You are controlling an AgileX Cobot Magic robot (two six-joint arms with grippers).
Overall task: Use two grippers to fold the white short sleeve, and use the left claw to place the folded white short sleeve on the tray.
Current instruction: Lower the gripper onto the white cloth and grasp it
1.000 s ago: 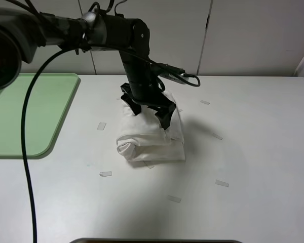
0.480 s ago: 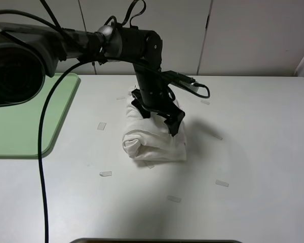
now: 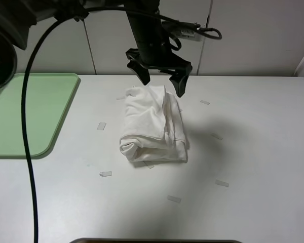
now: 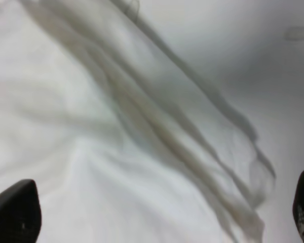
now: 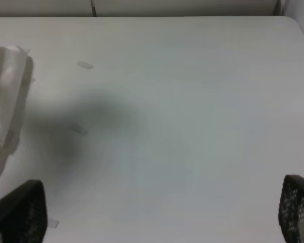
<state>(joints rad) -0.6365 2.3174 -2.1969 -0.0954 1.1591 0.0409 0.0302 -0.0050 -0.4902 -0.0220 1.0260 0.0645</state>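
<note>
White short sleeve (image 3: 153,124), a soft off-white cotton shirt, lies folded into a thick, wrinkled bundle at the table's centre, layered edges along its right side, rolled fold at the near end. Left black two-fingered claw (image 3: 160,81) hangs above its far end, jaws wide apart, holding nothing. Right claw (image 5: 157,210) likewise spread, empty. Light green plastic tray (image 3: 28,114) sits far left, well apart.

Your left claw (image 3: 160,83) hangs raised, fingers spread wide (empty); right claw (image 5: 157,212) likewise spread, empty.
</note>
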